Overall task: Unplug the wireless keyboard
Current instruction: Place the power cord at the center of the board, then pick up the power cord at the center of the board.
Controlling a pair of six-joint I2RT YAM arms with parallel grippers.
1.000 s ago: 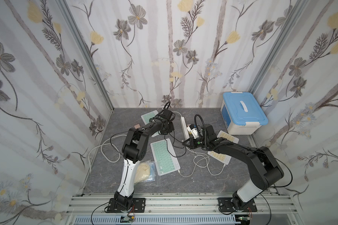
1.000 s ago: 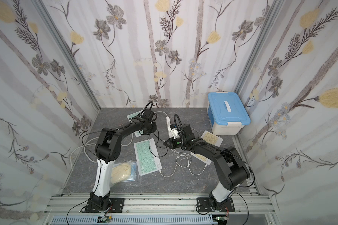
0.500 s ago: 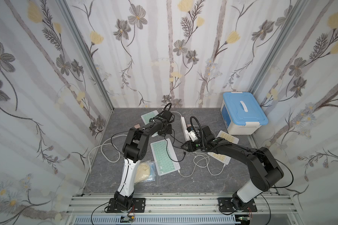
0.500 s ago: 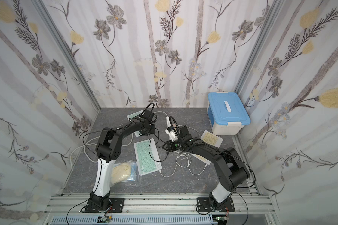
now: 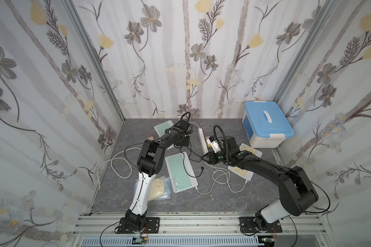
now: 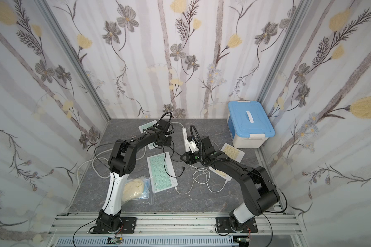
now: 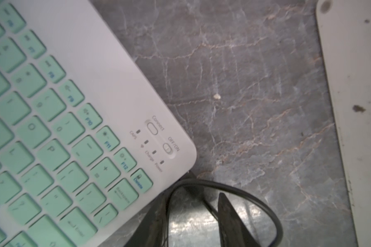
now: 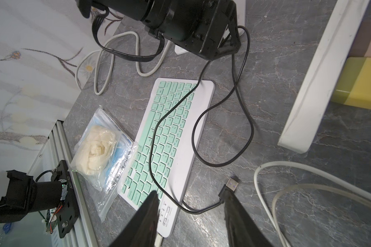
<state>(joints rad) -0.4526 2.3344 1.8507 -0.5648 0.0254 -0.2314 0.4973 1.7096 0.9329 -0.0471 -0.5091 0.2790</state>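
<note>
**Condition.** The wireless keyboard [image 7: 73,128] lies flat on the table [image 7: 244,85], with its switch corner just ahead of the left jaws. The left jaws stand spread and pinch nothing. A slack loop of the black cable [image 7: 255,198] passes between them and runs to that corner, where the connector itself shows at the keyboard's edge. The right jaws are also spread and empty. The cable's USB plug [image 8: 230,184] lies loose on the table just beside one tip.

**Hazards**

1. Cord gripped instead of connector. If the left jaws close on the loop, the pull loads the cord and the port, not the connector body.
2. Keyboard drag. The keyboard looks light and nothing pins it. A pull along the cable probably slides it across the table instead of separating the connector.
3. Snagging. Ahead of the right jaws the cable drapes across a second keyboard [image 8: 169,136]. Tension on the cable is likely to shift that unit.
4. Wrong cable. A white cable [image 8: 263,192] lies close beside the right jaws and can be caught in a closing grip
</note>
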